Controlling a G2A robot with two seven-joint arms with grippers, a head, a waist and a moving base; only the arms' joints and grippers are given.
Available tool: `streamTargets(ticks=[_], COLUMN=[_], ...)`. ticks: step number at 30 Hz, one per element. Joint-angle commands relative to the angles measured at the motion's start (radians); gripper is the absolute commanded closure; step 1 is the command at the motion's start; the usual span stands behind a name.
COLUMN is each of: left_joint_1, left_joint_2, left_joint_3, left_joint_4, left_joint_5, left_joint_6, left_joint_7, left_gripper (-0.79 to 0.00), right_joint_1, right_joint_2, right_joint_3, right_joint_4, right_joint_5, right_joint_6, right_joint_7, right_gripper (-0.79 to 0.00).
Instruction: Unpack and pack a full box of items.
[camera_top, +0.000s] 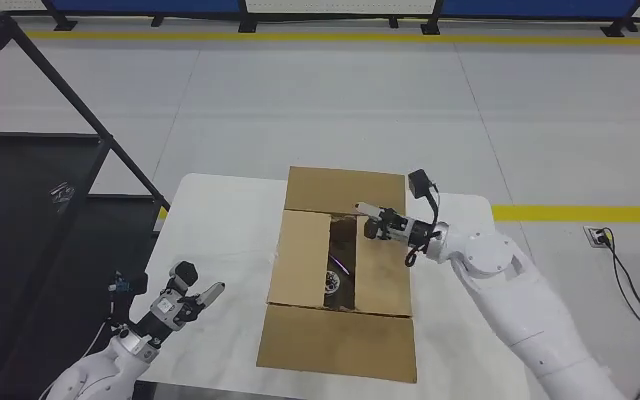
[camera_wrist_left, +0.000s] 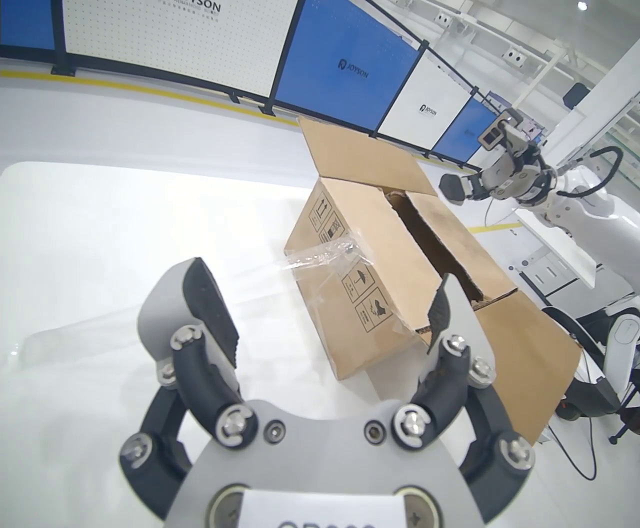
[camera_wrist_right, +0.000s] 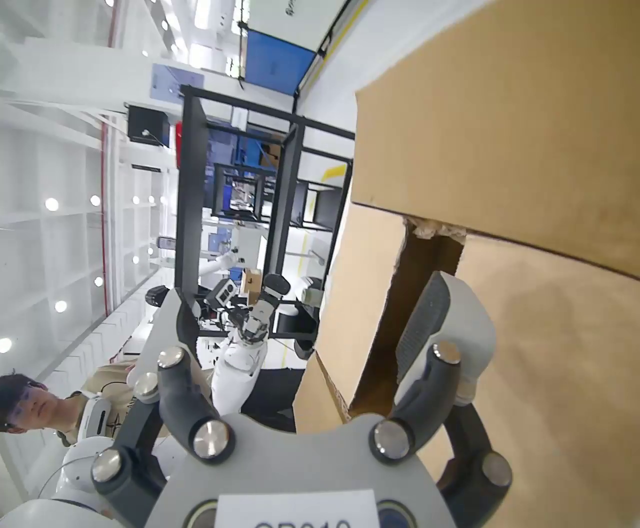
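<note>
Empty-handed at the box (camera_top: 300, 255).
My right gripper (camera_top: 366, 220) gapes wide above it; my left gripper (camera_top: 200, 283) gapes wide beside it.

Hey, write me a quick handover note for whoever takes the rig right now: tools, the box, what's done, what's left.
Left tool: open, empty, over the white table, clear of the brown cardboard box.
Right tool: open, empty, over the box's inner flap beside the centre gap.
Done: two outer flaps folded out; clear tape strip hangs loose.
Left: spread the inner flaps, unpack the items, repack.
</note>
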Motion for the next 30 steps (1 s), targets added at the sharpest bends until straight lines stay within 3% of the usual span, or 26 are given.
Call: streamTargets(ticks=[1, 13, 21, 30], left_joint_1=[0.011, 0.022, 0.037, 0.050], left_joint_2=[0.000, -0.002, -0.003, -0.003], left_joint_3=[-0.002, 0.023, 0.059, 0.124], left_joint_4=[-0.007, -0.035, -0.090, -0.180], left_joint_5=[0.001, 0.031, 0.168, 0.420], left_joint_6=[-0.003, -0.012, 0.004, 0.036], left_joint_7=[0.006, 0.005, 0.016, 0.015], left_gripper=[-0.785, -0.785, -0.785, -0.785], right_joint_1=[0.037, 0.162, 0.207, 0.230], right_joint_2=[-0.025, -0.164, -0.223, -0.261], right_joint_3=[-0.059, -0.251, -0.239, -0.217], right_joint_4=[0.051, 0.286, 0.374, 0.352], right_joint_5=[0.012, 0.076, 0.228, 0.314], right_joint_6=[0.023, 0.016, -0.065, -0.130], right_joint_7=[0.014, 0.019, 0.081, 0.140], right_gripper=[-0.785, -0.785, -0.785, -0.785])
